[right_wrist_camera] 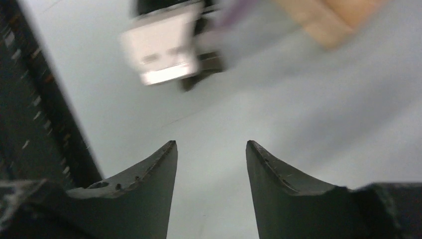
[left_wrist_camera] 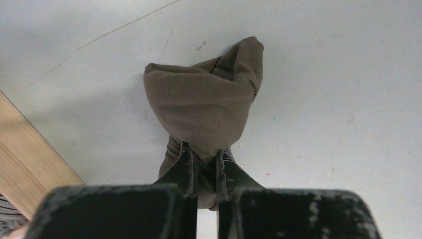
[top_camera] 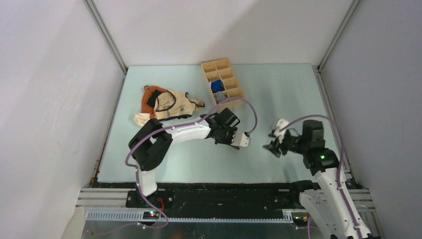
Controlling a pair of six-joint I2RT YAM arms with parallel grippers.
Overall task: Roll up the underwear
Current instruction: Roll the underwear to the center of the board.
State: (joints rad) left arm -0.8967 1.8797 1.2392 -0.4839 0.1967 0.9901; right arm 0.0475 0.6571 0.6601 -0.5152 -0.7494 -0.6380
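Observation:
In the left wrist view the underwear is a bunched, rolled olive-brown bundle hanging just above the pale table. My left gripper is shut on its near end, with fabric pinched between both fingers. In the top view the left gripper is mid-table just below the wooden box, and it hides the underwear. My right gripper is open and empty to the right of the left one, well above the table. Its jaws stand wide apart in the right wrist view.
A wooden compartment box stands at the back centre with a blue cloth roll in one cell. Its wall shows at the left of the left wrist view. A cream-and-orange garment lies at the back left.

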